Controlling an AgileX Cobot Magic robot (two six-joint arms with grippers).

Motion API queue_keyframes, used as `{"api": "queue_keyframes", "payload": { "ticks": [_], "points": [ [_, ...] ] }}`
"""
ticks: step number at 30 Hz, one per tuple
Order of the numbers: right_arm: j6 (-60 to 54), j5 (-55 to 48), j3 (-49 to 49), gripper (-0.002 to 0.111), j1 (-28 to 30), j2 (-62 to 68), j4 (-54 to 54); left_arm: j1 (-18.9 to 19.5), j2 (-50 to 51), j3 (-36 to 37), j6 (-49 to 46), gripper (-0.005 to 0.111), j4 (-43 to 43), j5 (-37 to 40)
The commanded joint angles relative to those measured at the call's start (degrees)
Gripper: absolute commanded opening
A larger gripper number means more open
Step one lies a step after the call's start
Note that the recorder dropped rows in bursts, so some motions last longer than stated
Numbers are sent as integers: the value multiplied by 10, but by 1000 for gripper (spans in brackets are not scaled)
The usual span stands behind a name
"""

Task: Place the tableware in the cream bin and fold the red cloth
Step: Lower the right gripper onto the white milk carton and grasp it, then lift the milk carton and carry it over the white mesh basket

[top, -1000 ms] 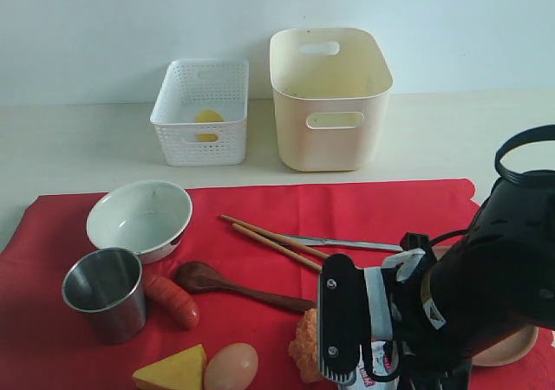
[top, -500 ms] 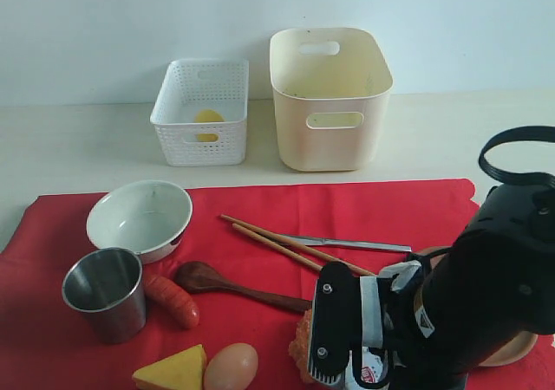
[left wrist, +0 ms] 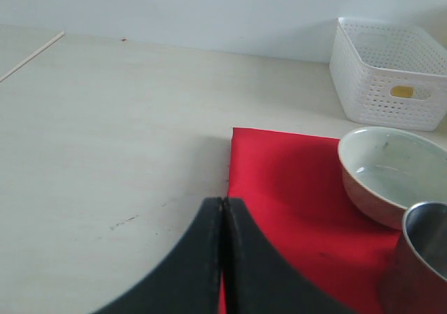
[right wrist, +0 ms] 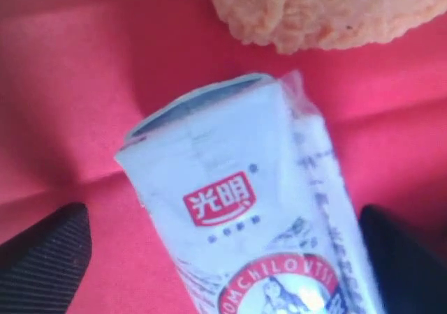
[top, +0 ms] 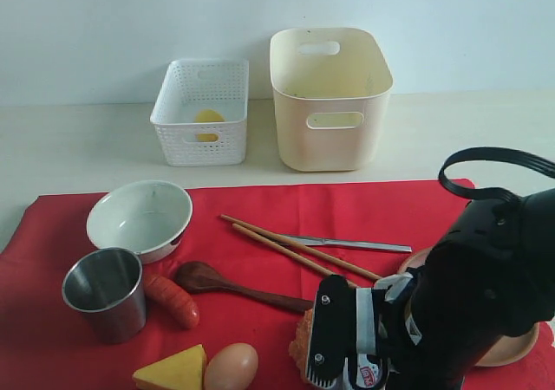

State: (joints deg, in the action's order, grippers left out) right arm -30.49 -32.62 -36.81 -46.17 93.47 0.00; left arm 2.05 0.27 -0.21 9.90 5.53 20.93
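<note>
Right end effector [right wrist: 223,265] spread wide, astride carton [right wrist: 237,202] lying on cloth [top: 364,212], fingers clear of it. Left end effector [left wrist: 223,209] closed, empty, above cloth's left edge.

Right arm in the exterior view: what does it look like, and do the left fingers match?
The right arm is a bulky glossy black housing with a black cable looping above it, pale grey parts and a flat black finger with screw heads and a ribbed pad. The left gripper has curved matte black fingers.
</note>
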Motion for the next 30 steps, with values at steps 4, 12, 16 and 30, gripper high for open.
{"api": "queue_keyframes", "payload": {
  "ticks": [4,12,16,30],
  "points": [
    [2,4,-3,88,3,20,0,1,-3,2,-1,1,-1,-6],
    [2,4,-3,36,3,20,-7,1,-3,2,-1,1,-1,-6],
    [2,0,-3,8,2,16,-35,1,-3,2,-1,1,-1,-6],
    [25,3,-36,0,2,-142,-35,1,-3,2,-1,1,-1,-6]
  ]
}}
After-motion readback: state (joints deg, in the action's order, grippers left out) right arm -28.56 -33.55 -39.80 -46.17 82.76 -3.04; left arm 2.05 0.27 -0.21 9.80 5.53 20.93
